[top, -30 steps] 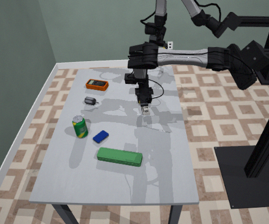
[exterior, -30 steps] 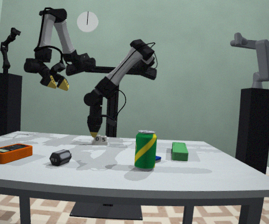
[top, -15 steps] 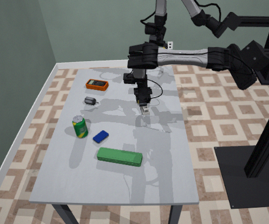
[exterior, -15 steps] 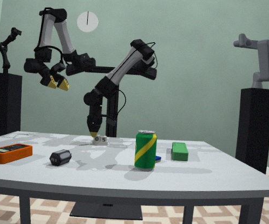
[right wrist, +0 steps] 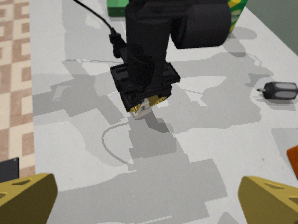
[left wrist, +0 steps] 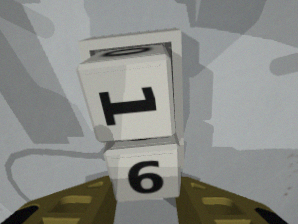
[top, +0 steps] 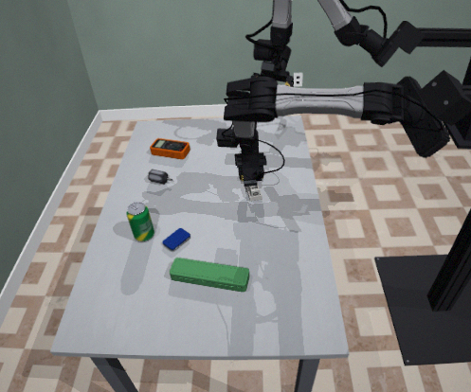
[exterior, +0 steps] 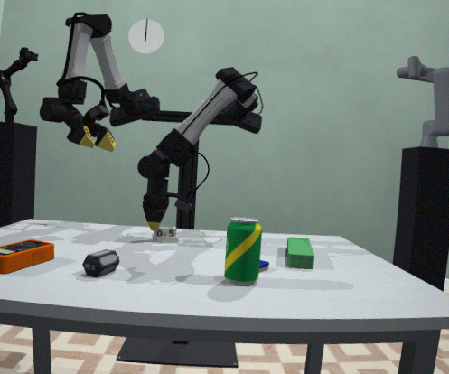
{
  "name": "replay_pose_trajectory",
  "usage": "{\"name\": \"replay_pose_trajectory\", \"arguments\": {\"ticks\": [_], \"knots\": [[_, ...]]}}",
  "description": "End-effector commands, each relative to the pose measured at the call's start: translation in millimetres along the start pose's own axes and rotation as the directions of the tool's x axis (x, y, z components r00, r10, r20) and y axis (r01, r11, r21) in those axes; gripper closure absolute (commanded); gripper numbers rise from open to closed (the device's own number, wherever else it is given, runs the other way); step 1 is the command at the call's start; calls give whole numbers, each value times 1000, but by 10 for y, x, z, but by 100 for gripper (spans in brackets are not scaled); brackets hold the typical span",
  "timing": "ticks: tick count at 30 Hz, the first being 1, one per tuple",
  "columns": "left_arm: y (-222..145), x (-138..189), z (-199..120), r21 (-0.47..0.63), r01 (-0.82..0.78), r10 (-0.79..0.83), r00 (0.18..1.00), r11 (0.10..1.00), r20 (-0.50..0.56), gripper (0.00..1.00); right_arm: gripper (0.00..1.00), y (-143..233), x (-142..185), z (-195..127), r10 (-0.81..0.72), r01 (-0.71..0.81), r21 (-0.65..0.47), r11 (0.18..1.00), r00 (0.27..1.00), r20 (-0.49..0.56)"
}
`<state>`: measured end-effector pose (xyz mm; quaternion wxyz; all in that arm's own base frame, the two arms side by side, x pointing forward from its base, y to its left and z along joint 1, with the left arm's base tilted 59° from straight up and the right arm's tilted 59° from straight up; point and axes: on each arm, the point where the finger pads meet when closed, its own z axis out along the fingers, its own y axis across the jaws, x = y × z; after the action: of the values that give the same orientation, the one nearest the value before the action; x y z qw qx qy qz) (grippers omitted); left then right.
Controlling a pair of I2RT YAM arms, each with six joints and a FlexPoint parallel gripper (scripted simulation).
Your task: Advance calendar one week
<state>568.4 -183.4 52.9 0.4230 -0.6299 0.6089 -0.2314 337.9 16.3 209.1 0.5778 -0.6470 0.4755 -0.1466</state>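
The tray (left wrist: 176,37) holds two white cubes side by side. The cube with a 1 on top (left wrist: 135,117) lies with its digit sideways; it looks slightly skewed and larger, partly over the tray's edge. The cube with a 6 on top (left wrist: 122,182) is between the fingertips of my left gripper (left wrist: 146,185) (exterior: 154,226), which is shut on it. In the exterior view the far side shows 0 and 5. The front faces are hidden, and I cannot tell whether either cube sits flat. My right gripper (right wrist: 147,183) (exterior: 98,144) is open and empty, high above the table's end.
An orange multimeter (top: 170,149) (exterior: 17,257), a dark hexagonal tool (top: 157,176) (exterior: 101,263), a green can (top: 141,224) (exterior: 243,253), a blue box (top: 176,239) and a long green case (top: 209,274) (exterior: 300,253) stand away from the tray. The left arm reaches over the tray.
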Motion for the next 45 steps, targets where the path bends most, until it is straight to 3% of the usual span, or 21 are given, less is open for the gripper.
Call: {"name": "replay_pose_trajectory", "arguments": {"ticks": [1, 3, 6, 10, 11, 15, 23, 30, 32, 37, 45], "knots": [[-153, -78, 57, 36, 32, -32, 999, 999, 3, 80, 0, -139, -74, -39, -50, 50, 25, 998, 999, -7], [-236, 37, -128, 44, 32, -32, 999, 999, -2, 80, 0, -139, -74, -39, -50, 50, 25, 998, 999, -7], [-183, 75, -172, 34, 20, -19, 1000, 999, -9, 46, 0, -139, -74, -39, -50, 50, 25, 998, 999, -7], [-179, 66, -426, 34, 17, -17, 1000, 999, -9, 45, 0, -139, -74, -39, -50, 50, 25, 998, 999, -7], [-176, 63, -441, 34, 17, -17, 1000, 999, -9, 35, 0, -139, -74, -39, -50, 50, 25, 998, 999, -7], [-169, 58, -521, 34, 17, -17, 1000, 999, -9, 35, 0, -139, -74, -39, -50, 50, 25, 998, 999, -7], [-124, 14, -1097, 35, 11, -11, 1000, 999, -2, 35, 0, -140, -74, -39, -50, 51, 25, 998, 999, -7], [-225, -15, -1225, 117, -206, 198, 977, 971, 80, 35, 0, -70, -100, -35, -32, 32, 27, 999, 999, 20], [-225, -15, -1225, 117, -206, 198, 977, 971, 80, 35, 0, -70, -100, -35, -32, 32, 27, 999, 999, 20], [-157, 3, -1206, 140, -436, 411, 894, 889, 177, 35, 0, -79, -100, -36, -37, 37, 29, 999, 999, 20], [45, 12, -1196, 114, -739, 682, 661, 664, 314, 35, 0, -31, -55, -13, -17, 17, 13, 1000, 1000, 13]]}}
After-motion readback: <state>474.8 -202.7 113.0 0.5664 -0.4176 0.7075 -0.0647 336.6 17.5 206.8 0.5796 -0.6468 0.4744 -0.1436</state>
